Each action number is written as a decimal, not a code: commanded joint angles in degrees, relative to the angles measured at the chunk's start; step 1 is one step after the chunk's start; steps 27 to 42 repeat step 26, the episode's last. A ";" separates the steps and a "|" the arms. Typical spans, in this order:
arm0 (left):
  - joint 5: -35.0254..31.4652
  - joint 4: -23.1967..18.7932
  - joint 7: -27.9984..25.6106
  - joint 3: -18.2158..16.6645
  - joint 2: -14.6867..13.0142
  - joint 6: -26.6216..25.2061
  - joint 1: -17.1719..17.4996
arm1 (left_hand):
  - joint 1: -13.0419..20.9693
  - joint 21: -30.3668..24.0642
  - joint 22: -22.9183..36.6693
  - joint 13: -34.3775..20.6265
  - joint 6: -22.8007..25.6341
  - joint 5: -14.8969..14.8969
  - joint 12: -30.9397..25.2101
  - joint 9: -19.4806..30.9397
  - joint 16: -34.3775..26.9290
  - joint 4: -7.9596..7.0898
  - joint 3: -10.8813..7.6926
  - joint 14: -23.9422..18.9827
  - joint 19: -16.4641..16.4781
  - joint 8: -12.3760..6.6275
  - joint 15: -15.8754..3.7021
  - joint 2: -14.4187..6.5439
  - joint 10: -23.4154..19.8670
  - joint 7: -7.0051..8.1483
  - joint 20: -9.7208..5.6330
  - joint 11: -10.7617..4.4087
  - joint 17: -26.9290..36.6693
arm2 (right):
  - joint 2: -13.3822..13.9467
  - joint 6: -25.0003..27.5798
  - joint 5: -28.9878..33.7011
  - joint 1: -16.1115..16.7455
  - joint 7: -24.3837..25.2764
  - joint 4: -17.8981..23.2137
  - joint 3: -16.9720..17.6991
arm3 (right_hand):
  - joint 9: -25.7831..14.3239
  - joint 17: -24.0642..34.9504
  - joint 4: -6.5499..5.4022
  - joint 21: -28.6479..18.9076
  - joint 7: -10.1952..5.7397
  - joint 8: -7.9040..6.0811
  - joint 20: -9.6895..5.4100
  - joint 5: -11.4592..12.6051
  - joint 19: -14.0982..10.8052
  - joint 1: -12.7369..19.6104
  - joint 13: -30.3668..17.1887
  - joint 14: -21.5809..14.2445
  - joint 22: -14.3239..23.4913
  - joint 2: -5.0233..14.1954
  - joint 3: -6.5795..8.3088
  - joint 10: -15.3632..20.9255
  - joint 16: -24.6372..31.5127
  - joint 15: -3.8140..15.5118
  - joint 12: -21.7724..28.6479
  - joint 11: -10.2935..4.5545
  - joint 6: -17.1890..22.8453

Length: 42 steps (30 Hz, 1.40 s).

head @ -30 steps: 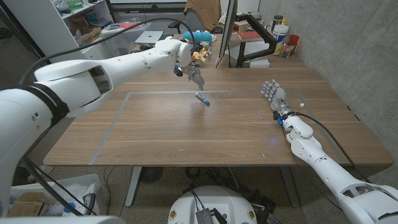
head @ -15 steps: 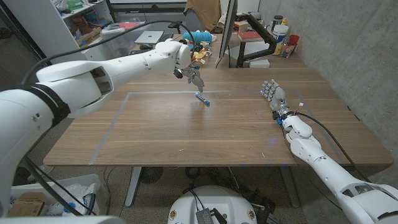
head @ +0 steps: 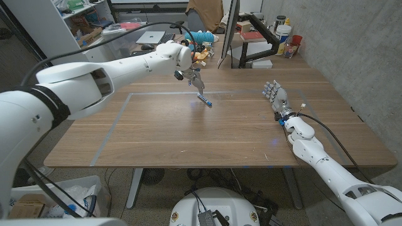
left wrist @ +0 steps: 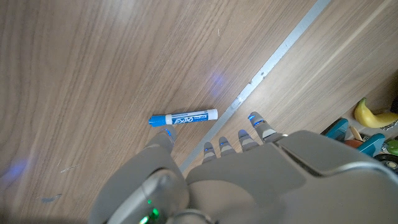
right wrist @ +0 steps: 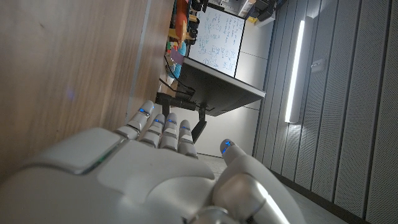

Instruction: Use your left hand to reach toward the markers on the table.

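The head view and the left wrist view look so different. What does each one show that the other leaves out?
The head view alone takes in the right hand standing at the table's right side, plus cluttered desks behind. The left wrist view alone makes out the marker's printed white barrel, blue cap, and a banana. Both show the left hand open above the marker, beside the tape line.

A wooden worktop [head: 207, 138] carries a rectangle of pale tape [head: 113, 129]. Beyond its far edge a monitor [head: 230, 31] stands on a black base. Near it, cups and containers [head: 287, 37] cluster against the grey wall [head: 352, 44]. A laptop [head: 151, 37] sits on a desk behind. A banana [left wrist: 373, 116] lies past the worktop's edge.
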<state>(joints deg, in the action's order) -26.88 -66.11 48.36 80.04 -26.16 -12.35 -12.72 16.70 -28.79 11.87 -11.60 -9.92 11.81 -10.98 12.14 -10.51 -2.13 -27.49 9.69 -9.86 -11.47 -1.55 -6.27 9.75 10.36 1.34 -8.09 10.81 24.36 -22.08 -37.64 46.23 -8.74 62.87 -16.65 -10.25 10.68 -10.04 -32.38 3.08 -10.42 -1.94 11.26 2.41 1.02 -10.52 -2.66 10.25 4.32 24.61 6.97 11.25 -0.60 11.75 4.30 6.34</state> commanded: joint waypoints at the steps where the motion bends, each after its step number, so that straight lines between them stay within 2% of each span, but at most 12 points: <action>1: -0.51 0.50 -0.63 -0.13 -0.78 1.11 0.02 | 0.54 -0.01 0.19 -0.16 -26.42 -0.17 -0.44 0.11 -0.38 -0.23 -0.03 15.04 -15.82 -0.19 -2.39 -0.16 17.21 0.48 0.13 0.28 0.23 | 0.51 0.00 0.94 1.17 2.30 2.11 -0.04 | -0.25 0.10 -0.08 0.01 -0.05 -0.42 -5.96 0.58 -0.24 0.26 -0.14 -0.31 0.34 5.35 -0.05 0.33 0.06 0.11 0.32 -0.17 0.71; 7: -0.63 -0.79 -1.35 -0.97 -2.42 1.56 0.57 | 0.58 -0.03 0.22 -0.17 -26.37 -0.17 -0.58 0.13 -0.46 -0.34 0.05 14.99 -15.79 -0.30 -2.40 -0.21 17.12 0.53 0.03 0.32 0.23 | 1.18 -0.67 1.84 2.56 3.96 3.82 0.09 | -0.25 0.10 -0.08 0.04 -0.04 -0.43 -5.92 0.57 -0.31 0.25 -0.14 -0.35 0.34 5.31 -0.06 0.33 0.07 0.09 0.32 -0.25 0.74; 11: -1.18 -1.00 -1.98 -1.30 -3.52 2.27 0.92 | 0.62 -0.01 0.23 -0.18 -26.41 -0.16 -0.63 0.15 -0.49 -0.40 0.10 15.03 -15.87 -0.34 -2.43 -0.22 17.17 0.57 0.11 0.28 0.23 | 2.32 -0.99 2.23 6.06 6.79 7.78 0.95 | -0.25 0.10 -0.08 0.09 -0.09 -0.46 -5.86 0.56 -0.31 0.23 -0.14 -0.39 0.34 5.22 -0.11 0.40 0.08 0.03 0.34 -0.26 0.83; 16: -2.54 -0.47 -2.54 -1.04 -4.02 3.98 1.18 | 0.66 0.00 0.25 -0.18 -26.35 -0.16 -0.71 0.16 -0.53 -0.45 0.17 15.02 -15.90 -0.41 -2.42 -0.22 17.13 0.58 0.11 0.28 0.23 | 3.93 -2.34 2.56 12.53 10.84 13.63 2.70 | -0.25 0.10 -0.08 0.13 -0.05 -0.49 -5.81 0.55 -0.38 0.19 -0.14 -0.54 0.35 5.15 -0.16 0.54 0.14 0.03 0.39 -0.22 0.91; 22: -2.99 3.54 -5.22 -1.15 -2.88 7.11 2.03 | 0.65 -0.03 0.27 -0.19 -26.41 -0.15 -0.73 0.18 -0.54 -0.60 0.28 15.15 -15.88 -0.46 -2.44 -0.25 17.28 0.54 0.16 0.33 0.24 | 4.39 -3.15 3.08 17.86 14.82 16.57 3.83 | -0.25 0.09 -0.07 0.14 -0.01 -0.51 -5.77 0.55 -0.49 0.18 -0.13 -0.65 0.35 5.10 -0.20 0.73 0.17 0.05 0.46 -0.17 1.00; 24: -3.15 3.91 -6.22 -1.29 -2.93 7.46 2.55 | 0.64 -0.01 0.28 -0.19 -26.47 -0.15 -0.73 0.18 -0.52 -0.66 0.31 15.23 -15.92 -0.45 -2.42 -0.26 17.33 0.54 0.14 0.35 0.25 | 3.92 -4.40 3.51 18.31 15.50 16.15 3.96 | -0.25 0.09 -0.07 0.12 -0.02 -0.54 -5.76 0.55 -0.56 0.18 -0.13 -0.66 0.35 5.09 -0.20 0.77 0.17 0.04 0.48 -0.14 1.07; 26: -4.19 2.29 -7.05 -1.15 -3.80 6.65 3.28 | 0.62 -0.03 0.28 -0.19 -26.45 -0.15 -0.74 0.19 -0.51 -0.70 0.34 15.29 -15.89 -0.47 -2.41 -0.27 17.36 0.52 0.10 0.35 0.26 | 2.86 -6.84 3.85 17.89 15.26 14.40 3.91 | -0.26 0.08 -0.07 0.13 -0.01 -0.55 -5.75 0.55 -0.59 0.18 -0.13 -0.75 0.35 5.07 -0.21 0.79 0.19 0.04 0.48 -0.14 1.10; 42: -4.19 2.29 -7.05 -1.15 -3.80 6.65 3.28 | 0.62 -0.03 0.28 -0.19 -26.45 -0.15 -0.74 0.19 -0.51 -0.70 0.34 15.29 -15.89 -0.47 -2.41 -0.27 17.36 0.52 0.10 0.35 0.26 | 2.86 -6.84 3.85 17.89 15.26 14.40 3.91 | -0.26 0.08 -0.07 0.13 -0.01 -0.55 -5.75 0.55 -0.59 0.18 -0.13 -0.75 0.35 5.07 -0.21 0.79 0.19 0.04 0.48 -0.14 1.10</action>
